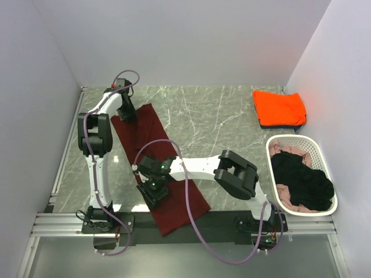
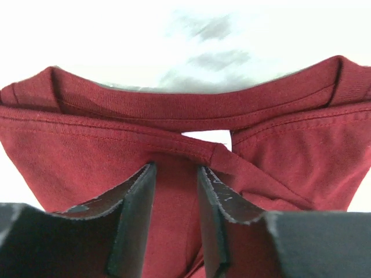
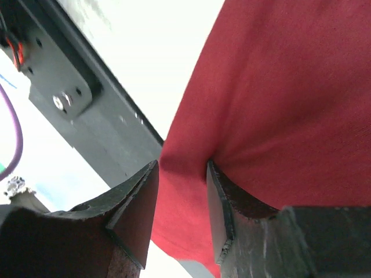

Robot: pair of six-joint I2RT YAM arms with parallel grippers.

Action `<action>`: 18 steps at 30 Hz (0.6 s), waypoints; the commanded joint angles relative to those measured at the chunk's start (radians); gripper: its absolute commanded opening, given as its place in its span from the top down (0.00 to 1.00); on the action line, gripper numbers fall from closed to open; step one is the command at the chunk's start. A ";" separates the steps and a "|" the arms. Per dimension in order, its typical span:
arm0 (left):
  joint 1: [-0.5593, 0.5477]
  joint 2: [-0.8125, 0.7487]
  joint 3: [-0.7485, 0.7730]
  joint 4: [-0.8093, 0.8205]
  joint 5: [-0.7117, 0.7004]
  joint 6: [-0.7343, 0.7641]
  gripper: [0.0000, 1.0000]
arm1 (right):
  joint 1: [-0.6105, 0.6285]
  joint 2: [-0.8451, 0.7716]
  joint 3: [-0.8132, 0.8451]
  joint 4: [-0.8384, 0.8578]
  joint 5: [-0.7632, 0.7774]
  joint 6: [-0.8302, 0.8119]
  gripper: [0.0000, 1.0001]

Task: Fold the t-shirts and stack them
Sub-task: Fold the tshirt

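Note:
A dark maroon t-shirt (image 1: 165, 174) lies as a long strip from the back left to the front edge, where its end hangs over. My left gripper (image 1: 126, 111) is at its far end. In the left wrist view the fingers (image 2: 134, 215) stand parted over the maroon cloth (image 2: 174, 202), just below the collar (image 2: 191, 104). My right gripper (image 1: 154, 191) is on the strip's left edge near the front. It is part open over the cloth (image 3: 182, 191). A folded bright orange t-shirt (image 1: 279, 107) lies on a dark blue one (image 1: 278, 125).
A white perforated basket (image 1: 316, 152) at the right holds a black t-shirt (image 1: 301, 179) over a pale pink one (image 1: 285, 191). A metal rail (image 3: 87, 110) runs along the table's front edge beside my right gripper. Walls close in the left, back and right.

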 commanded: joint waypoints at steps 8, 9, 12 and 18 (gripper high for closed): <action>-0.034 0.149 0.282 0.096 0.036 0.055 0.32 | -0.063 -0.196 0.036 -0.081 0.187 -0.026 0.52; -0.034 0.121 0.285 0.104 0.034 0.051 0.29 | -0.073 -0.226 0.016 -0.074 0.227 -0.020 0.52; -0.034 0.042 0.265 0.131 0.046 0.034 0.25 | -0.126 -0.341 -0.082 -0.059 0.291 0.008 0.50; -0.036 -0.176 0.162 0.133 0.026 -0.017 0.25 | -0.277 -0.531 -0.303 -0.024 0.341 0.046 0.50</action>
